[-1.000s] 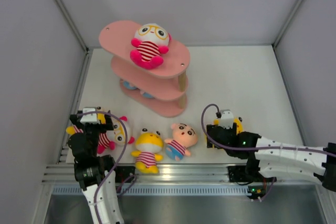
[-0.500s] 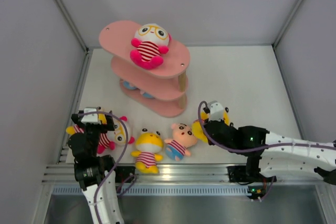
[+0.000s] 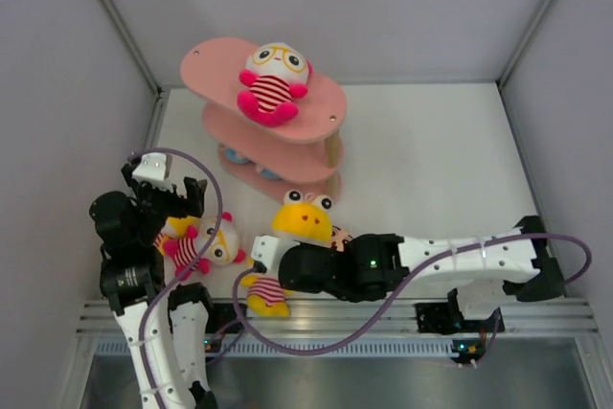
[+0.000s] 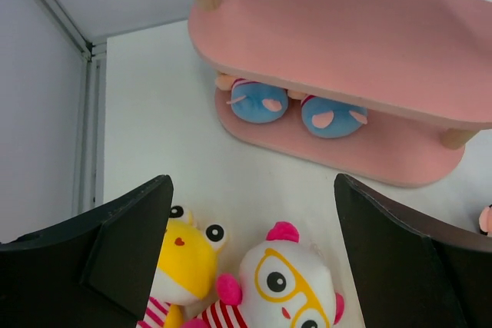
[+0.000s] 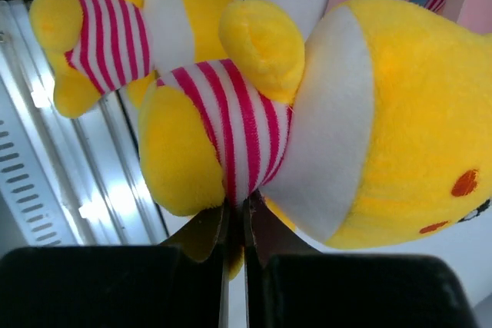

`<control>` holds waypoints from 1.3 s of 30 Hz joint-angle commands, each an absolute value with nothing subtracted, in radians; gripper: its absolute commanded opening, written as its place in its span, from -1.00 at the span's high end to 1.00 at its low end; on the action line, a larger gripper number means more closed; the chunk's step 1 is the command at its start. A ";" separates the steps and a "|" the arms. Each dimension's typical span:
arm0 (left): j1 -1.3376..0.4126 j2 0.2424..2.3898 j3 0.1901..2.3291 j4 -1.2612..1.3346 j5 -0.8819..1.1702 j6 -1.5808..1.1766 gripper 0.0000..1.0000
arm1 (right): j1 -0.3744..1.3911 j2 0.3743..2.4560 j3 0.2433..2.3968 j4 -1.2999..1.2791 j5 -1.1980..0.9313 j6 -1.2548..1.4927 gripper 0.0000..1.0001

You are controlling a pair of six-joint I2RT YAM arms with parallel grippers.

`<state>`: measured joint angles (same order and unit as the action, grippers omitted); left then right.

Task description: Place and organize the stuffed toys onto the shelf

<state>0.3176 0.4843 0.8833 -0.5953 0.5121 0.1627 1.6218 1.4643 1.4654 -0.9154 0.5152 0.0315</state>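
Yellow and big-headed in a red-white striped shirt, the plush toy (image 3: 305, 219) is hanging near the pink shelf (image 3: 321, 107), the right gripper (image 5: 234, 224) pinching its body tight. The left gripper (image 4: 254, 224) is hovering wide open, empty, over the white table (image 3: 431, 160) between grey walls (image 3: 383, 7)

A pink three-tier shelf (image 3: 211, 59) stood toward the far left corner of the white worktop (image 3: 431, 160), a bespectacled pink-limbed toy (image 3: 273, 79) seated on its top board, blue plush feet (image 4: 261, 103) on the bottom one. Near the near left corner, a second bespectacled toy (image 3: 215, 241) touched a yellow toy (image 4: 187, 263); a striped yellow toy (image 3: 266, 296) lay at the near edge.
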 commanded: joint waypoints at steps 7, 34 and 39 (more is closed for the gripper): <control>0.324 0.597 1.132 -0.897 0.420 0.261 -0.90 | 1.453 1.653 1.870 -0.917 0.503 -0.327 1.00; 0.324 0.543 1.057 -0.897 0.468 0.249 -0.90 | 1.192 1.810 1.833 -0.540 0.649 -0.296 0.33; 0.324 0.538 1.052 -0.897 0.477 0.253 -0.90 | 1.192 1.796 1.796 -0.480 0.704 -0.299 0.08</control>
